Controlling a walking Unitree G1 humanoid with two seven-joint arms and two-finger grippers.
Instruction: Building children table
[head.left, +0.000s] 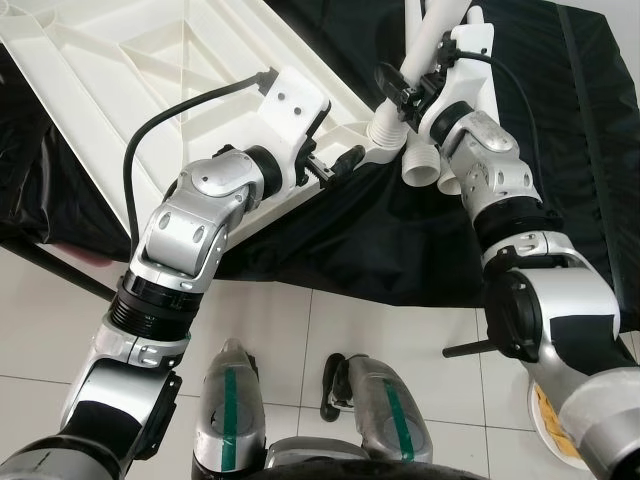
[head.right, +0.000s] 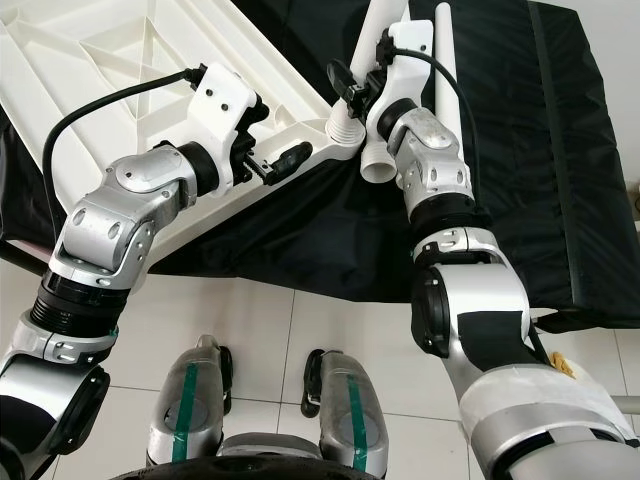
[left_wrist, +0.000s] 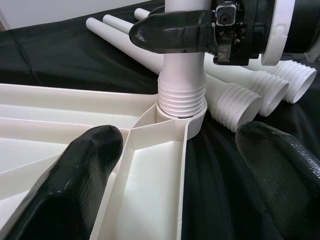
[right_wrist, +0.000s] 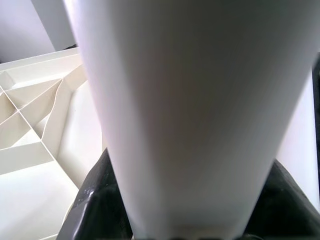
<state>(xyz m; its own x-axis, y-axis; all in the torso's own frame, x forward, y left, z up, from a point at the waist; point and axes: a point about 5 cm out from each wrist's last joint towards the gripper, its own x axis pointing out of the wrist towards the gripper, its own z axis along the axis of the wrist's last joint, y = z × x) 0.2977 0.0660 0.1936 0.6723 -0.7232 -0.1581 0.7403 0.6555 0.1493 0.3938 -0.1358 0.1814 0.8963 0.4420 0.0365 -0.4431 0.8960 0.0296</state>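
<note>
The white plastic tabletop (head.left: 120, 80) lies upside down on a black cloth, its ribbed underside up. My right gripper (head.left: 405, 88) is shut on a white table leg (head.left: 430, 35), which stands upright. The leg's threaded end (left_wrist: 182, 95) sits in the round corner socket (left_wrist: 195, 119) of the tabletop. My left gripper (left_wrist: 180, 150) is open and straddles that same corner: one finger (left_wrist: 75, 175) over the ribbed inside, the other (left_wrist: 280, 170) over the cloth. In the right wrist view the held leg (right_wrist: 190, 115) runs between the black fingers.
Three loose white legs (left_wrist: 240, 102) with threaded ends lie on the black cloth (head.left: 380, 240) just beyond the corner. White tiled floor (head.left: 390, 340) lies below, with my feet, a small black object (head.left: 330, 385) and a dark rod (head.left: 465, 348) on it.
</note>
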